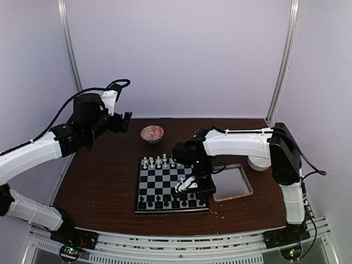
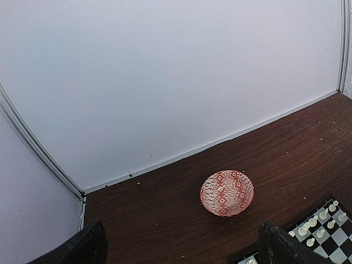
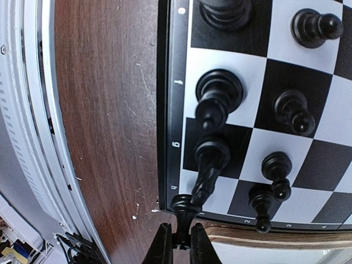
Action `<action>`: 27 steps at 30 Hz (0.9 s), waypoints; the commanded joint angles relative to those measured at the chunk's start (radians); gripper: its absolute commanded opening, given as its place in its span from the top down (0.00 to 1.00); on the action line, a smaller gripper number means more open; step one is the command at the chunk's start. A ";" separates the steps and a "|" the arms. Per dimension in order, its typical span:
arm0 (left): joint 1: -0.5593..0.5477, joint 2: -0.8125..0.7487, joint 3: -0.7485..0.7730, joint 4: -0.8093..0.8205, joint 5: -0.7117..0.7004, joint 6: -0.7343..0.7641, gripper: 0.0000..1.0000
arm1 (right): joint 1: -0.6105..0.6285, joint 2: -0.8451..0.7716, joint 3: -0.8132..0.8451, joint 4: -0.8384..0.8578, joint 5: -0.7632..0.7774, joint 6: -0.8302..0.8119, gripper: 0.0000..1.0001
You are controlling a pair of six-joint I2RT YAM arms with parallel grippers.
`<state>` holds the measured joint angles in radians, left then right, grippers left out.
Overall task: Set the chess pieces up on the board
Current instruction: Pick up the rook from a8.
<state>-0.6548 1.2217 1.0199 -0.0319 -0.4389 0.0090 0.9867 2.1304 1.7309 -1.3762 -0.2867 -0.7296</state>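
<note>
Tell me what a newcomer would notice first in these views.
First is the right gripper, pinched shut on a black piece at the near right corner of the board. Next come the white pieces lined along the board's far edge, with the red patterned bowl beyond them. The left gripper hangs open, high at the left.

Board (image 1: 165, 184) middle rows bare. White pieces (image 1: 159, 162) crowd far rows, black pieces (image 1: 159, 202) near rows. Right arm (image 1: 242, 142) hangs over board's right side. Bowl (image 1: 152, 133) behind, tray (image 1: 234, 181) right. Table (image 1: 99, 181) left side open.
</note>
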 commanded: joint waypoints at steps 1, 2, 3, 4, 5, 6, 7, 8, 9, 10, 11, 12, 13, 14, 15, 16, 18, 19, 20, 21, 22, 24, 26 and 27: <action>0.004 -0.011 0.006 0.012 0.001 -0.009 0.02 | 0.006 0.013 0.033 -0.009 0.025 0.007 0.91; 0.004 -0.011 0.006 0.011 0.002 -0.008 0.02 | 0.006 0.015 0.036 -0.009 0.026 0.007 0.90; 0.003 -0.011 0.006 0.010 0.003 -0.009 0.02 | 0.007 0.016 0.037 -0.009 0.026 0.007 0.90; 0.004 -0.010 0.006 0.010 0.003 -0.009 0.02 | 0.006 0.018 0.038 -0.010 0.028 0.008 0.90; 0.004 -0.010 0.007 0.010 0.005 -0.010 0.02 | 0.006 0.020 0.039 -0.011 0.030 0.009 0.90; 0.004 -0.011 0.007 0.010 0.005 -0.010 0.02 | 0.006 0.023 0.040 -0.013 0.032 0.009 0.90; 0.004 -0.011 0.007 0.010 0.005 -0.009 0.02 | 0.006 0.025 0.040 -0.013 0.033 0.010 0.89; 0.004 -0.011 0.007 0.010 0.006 -0.009 0.02 | 0.006 0.025 0.040 -0.011 0.035 0.010 0.89; 0.004 -0.011 0.007 0.010 0.006 -0.009 0.02 | 0.007 0.026 0.039 -0.011 0.035 0.010 0.88; 0.004 -0.011 0.006 0.010 0.006 -0.009 0.02 | 0.007 0.028 0.039 -0.011 0.036 0.010 0.88; 0.004 -0.011 0.005 0.010 0.006 -0.009 0.02 | 0.006 0.029 0.039 -0.011 0.038 0.012 0.88; 0.004 -0.011 0.006 0.009 0.006 -0.009 0.02 | 0.007 0.031 0.039 -0.011 0.041 0.012 0.88; 0.004 -0.011 0.006 0.009 0.005 -0.011 0.02 | 0.007 0.034 0.039 -0.012 0.044 0.012 0.88; 0.004 -0.011 0.006 0.008 0.007 -0.011 0.02 | 0.007 0.036 0.039 -0.011 0.047 0.012 0.88; 0.004 -0.010 0.007 0.008 0.008 -0.011 0.02 | 0.006 0.036 0.038 -0.011 0.049 0.012 0.88; 0.004 -0.010 0.006 0.009 0.008 -0.011 0.02 | 0.006 0.036 0.036 -0.010 0.050 0.012 0.88; 0.004 -0.010 0.008 0.008 0.009 -0.011 0.02 | 0.006 0.038 0.035 -0.009 0.050 0.013 0.87; 0.004 -0.010 0.007 0.008 0.009 -0.011 0.02 | 0.006 0.039 0.035 -0.008 0.049 0.013 0.87; 0.004 -0.010 0.006 0.009 0.008 -0.012 0.02 | 0.007 0.039 0.034 -0.008 0.050 0.013 0.86; 0.004 -0.010 0.006 0.008 0.008 -0.011 0.02 | 0.006 0.038 0.032 -0.005 0.050 0.012 0.85; 0.004 -0.010 0.006 0.009 0.008 -0.011 0.02 | 0.006 0.038 0.030 -0.005 0.050 0.012 0.84; 0.004 -0.009 0.005 0.007 0.007 -0.011 0.02 | 0.007 0.037 0.030 -0.002 0.053 0.013 0.82; 0.004 -0.008 0.006 0.007 0.009 -0.011 0.02 | 0.007 0.034 0.027 0.004 0.052 0.015 0.79; 0.004 -0.008 0.006 0.007 0.008 -0.012 0.02 | 0.007 0.031 0.027 0.005 0.049 0.015 0.78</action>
<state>-0.6548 1.2217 1.0199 -0.0322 -0.4377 0.0063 0.9871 2.1590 1.7493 -1.3758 -0.2523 -0.7258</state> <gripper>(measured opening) 0.978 0.204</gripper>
